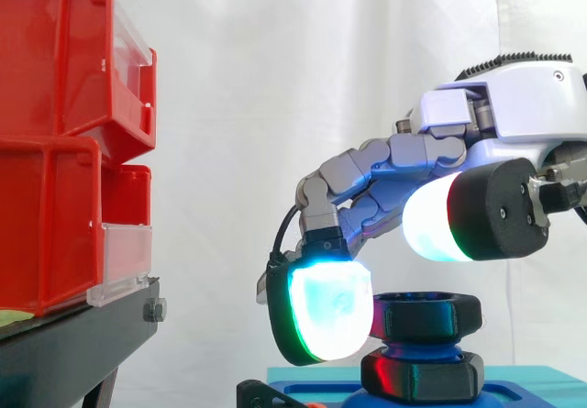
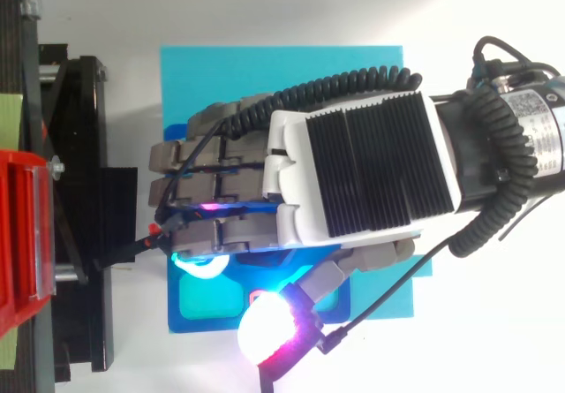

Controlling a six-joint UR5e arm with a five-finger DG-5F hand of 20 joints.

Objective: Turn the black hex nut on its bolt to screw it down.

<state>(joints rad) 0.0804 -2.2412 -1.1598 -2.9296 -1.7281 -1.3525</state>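
1. Side view: the hand (image 1: 514, 105) reaches in from 3 o'clock and arches over the black hex nut (image 1: 431, 314). The nut sits on its blue bolt (image 1: 415, 345) at about 5 o'clock in the frame, above a lower black nut (image 1: 424, 374) and a teal base plate (image 1: 537, 376).
2. Side view: the fingers are curled round the nut. One cyan-glowing pad (image 1: 326, 309) lies against its 9 o'clock flank and looks to be touching. The white thumb pad (image 1: 431, 220) hangs at the nut's 12 o'clock with a clear gap below it. This is a hook on one side, not a pinch.
3. Side view: the red bins (image 1: 55, 133) on the black stand (image 1: 78, 348) are at 9 o'clock, well apart from the work.
4. Top view: the hand (image 2: 362, 168) comes in from 3 o'clock and covers the nut. Bare plate (image 2: 265, 71) shows at 12 o'clock. The thumb pad (image 2: 263, 329) juts out at the hand's 6 o'clock, near the plate's edge.
5. Judgement: some bolt shows between the two nuts, so there is probably thread left to run down.
6. To turn it well:
   - Bring the thumb down onto a flat opposite the cyan pad so that both bear on the nut.
   - Keep the pads level with the nut's band, not on its top rim.
   - Rotate about the bolt's axis without side push.
   - Release and regrip in short strokes so the pads do not slip off the corners.
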